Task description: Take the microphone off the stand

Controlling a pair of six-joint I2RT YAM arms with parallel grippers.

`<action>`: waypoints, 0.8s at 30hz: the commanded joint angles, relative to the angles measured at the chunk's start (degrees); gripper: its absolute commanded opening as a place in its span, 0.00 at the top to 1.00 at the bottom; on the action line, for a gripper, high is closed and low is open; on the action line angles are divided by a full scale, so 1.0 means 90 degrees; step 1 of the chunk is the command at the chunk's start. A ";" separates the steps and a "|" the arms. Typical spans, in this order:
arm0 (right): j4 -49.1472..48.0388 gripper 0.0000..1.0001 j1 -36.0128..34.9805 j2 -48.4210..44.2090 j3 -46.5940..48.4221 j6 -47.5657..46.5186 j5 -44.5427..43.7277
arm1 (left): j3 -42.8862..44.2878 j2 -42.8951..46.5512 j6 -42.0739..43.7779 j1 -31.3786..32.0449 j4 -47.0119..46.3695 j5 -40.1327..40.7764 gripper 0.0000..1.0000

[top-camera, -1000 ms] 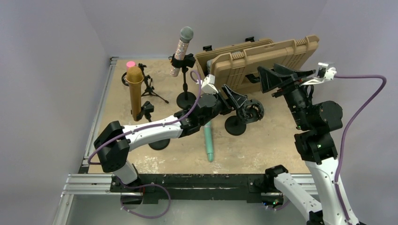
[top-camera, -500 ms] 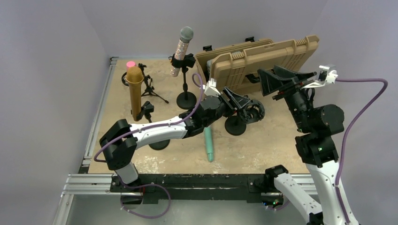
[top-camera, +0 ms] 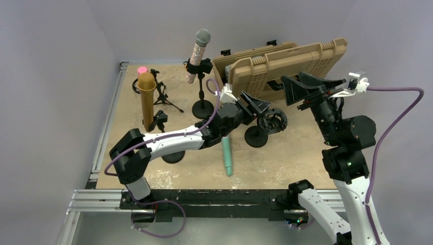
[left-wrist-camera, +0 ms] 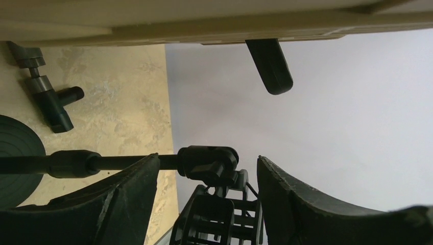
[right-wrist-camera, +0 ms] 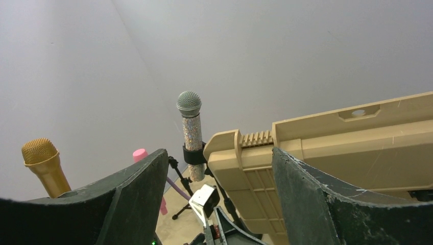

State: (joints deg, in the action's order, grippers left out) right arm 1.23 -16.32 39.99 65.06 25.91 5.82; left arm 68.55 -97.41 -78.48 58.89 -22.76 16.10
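Observation:
A teal microphone [top-camera: 226, 155] lies flat on the tan table, in front of a black stand [top-camera: 255, 137] whose clip [top-camera: 273, 121] holds nothing. My left gripper [top-camera: 263, 113] is open, its fingers either side of that clip's joint [left-wrist-camera: 208, 162], not closed on it. My right gripper [top-camera: 291, 75] is open and empty, raised above the table at the right. A glitter microphone [top-camera: 196, 56] stands in its stand at the back. A gold microphone [top-camera: 147, 99] stands in a stand at the left. Both also show in the right wrist view, glitter [right-wrist-camera: 190, 132] and gold [right-wrist-camera: 43, 163].
An open tan hard case [top-camera: 286, 66] stands at the back right, close behind both grippers. A pink microphone [top-camera: 142, 70] on a small tripod [top-camera: 163, 97] is at the back left. A loose black stand part [left-wrist-camera: 48, 99] lies on the table.
My left arm has shifted slightly, its gripper staying open at the empty clip. My right gripper has barely moved. The microphones have not moved.

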 commanded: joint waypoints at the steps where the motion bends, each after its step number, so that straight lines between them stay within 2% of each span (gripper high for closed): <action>1: -0.0157 0.27 0.0016 -0.0044 0.0037 -0.0095 0.0221 | 0.0029 0.0130 -0.0088 -0.0095 -0.0090 0.0222 0.32; 10: -0.0157 0.27 0.0019 -0.0046 0.0049 -0.0096 0.0251 | 0.0045 -0.0233 -0.0161 -0.0089 -0.0362 0.0037 0.48; 16: -0.0164 0.27 0.0017 -0.0020 0.0030 -0.0095 0.0268 | -0.0039 -0.0264 0.0073 -0.0079 -0.0503 -0.0122 0.41; 20: -0.0176 0.27 0.0016 -0.0019 0.0013 -0.0095 0.0278 | -0.0183 -0.0288 0.0055 -0.0076 -0.0469 -0.0128 0.53; 24: -0.0184 0.27 0.0017 -0.0007 0.0019 -0.0087 0.0299 | -0.0406 -0.0309 0.0029 -0.0070 -0.0518 -0.0103 0.70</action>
State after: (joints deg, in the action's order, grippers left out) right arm 1.23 -16.32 39.99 65.06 25.89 7.11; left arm 67.75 -99.70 -79.44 58.17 -27.94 15.42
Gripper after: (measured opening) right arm 0.728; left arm 0.409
